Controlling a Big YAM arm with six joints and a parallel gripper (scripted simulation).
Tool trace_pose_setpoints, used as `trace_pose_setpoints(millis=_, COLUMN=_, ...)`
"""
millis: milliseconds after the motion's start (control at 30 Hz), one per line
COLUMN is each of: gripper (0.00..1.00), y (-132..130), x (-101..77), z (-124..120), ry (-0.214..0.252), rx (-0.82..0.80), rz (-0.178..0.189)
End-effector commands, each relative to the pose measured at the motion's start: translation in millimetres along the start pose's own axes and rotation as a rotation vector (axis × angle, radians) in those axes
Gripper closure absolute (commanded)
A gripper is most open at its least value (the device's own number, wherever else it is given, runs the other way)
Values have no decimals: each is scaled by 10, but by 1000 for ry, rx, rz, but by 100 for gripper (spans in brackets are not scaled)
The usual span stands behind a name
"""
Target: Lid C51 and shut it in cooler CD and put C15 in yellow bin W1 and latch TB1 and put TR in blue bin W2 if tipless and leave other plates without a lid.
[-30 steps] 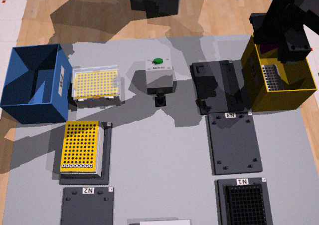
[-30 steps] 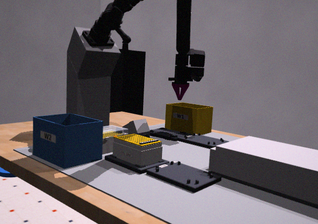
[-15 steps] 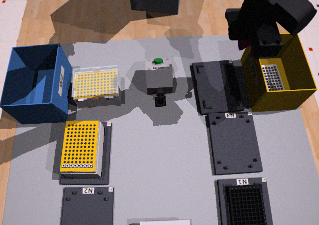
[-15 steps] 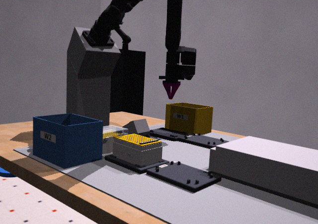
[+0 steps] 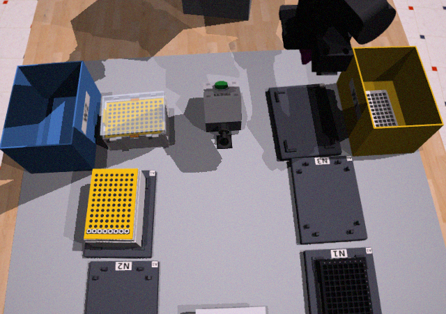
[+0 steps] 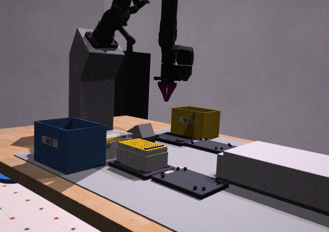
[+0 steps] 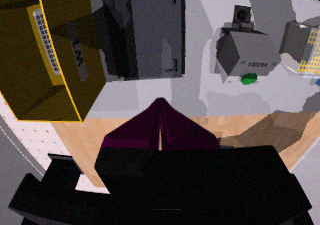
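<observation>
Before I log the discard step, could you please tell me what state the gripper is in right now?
Gripper: closed, fingers together, holding nothing, raised in the air beside the yellow bin W1.

bench (image 5: 54,23) | grey mat (image 5: 223,209) | on mat: blue bin (image 5: 21,148), yellow bin (image 5: 392,139)
</observation>
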State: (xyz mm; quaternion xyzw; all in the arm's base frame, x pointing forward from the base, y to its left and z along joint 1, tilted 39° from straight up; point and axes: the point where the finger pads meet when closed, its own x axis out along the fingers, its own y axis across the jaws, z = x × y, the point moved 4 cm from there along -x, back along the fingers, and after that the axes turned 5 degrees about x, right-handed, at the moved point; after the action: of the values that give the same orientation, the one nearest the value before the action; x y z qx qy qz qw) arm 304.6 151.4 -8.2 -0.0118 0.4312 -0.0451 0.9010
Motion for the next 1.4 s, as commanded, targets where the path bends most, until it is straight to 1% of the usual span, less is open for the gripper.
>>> trace_pose_setpoints(millis=0, gripper=100, y=-67, x=-41, z=41, ry=-21, rx=-18, rz=10)
trace_pose_setpoints(millis=467, gripper=100, y=-632, x=-103, z=-14, ry=-19, rx=-22, rz=6)
trace_pose_setpoints(millis=533, gripper=100, y=-632, x=-103, z=-14, ry=-19, rx=-22, rz=6)
trace_pose_setpoints(millis=1033, gripper=100, y=-1225, x=-171, z=-66, ry=-18, rx=-26, rz=2)
trace_pose_setpoints(millis=1100, gripper=100, y=-1225, x=-171, z=-66, ry=-18, rx=-26, rz=2)
trace_pose_setpoints(millis=1300, gripper=100, y=-1461, x=-197, z=-104, ry=-7, rx=-29, rz=0)
trace_pose_setpoints(millis=1367, gripper=100, y=-1463, x=-198, z=-105, ry=-7, rx=-29, rz=0)
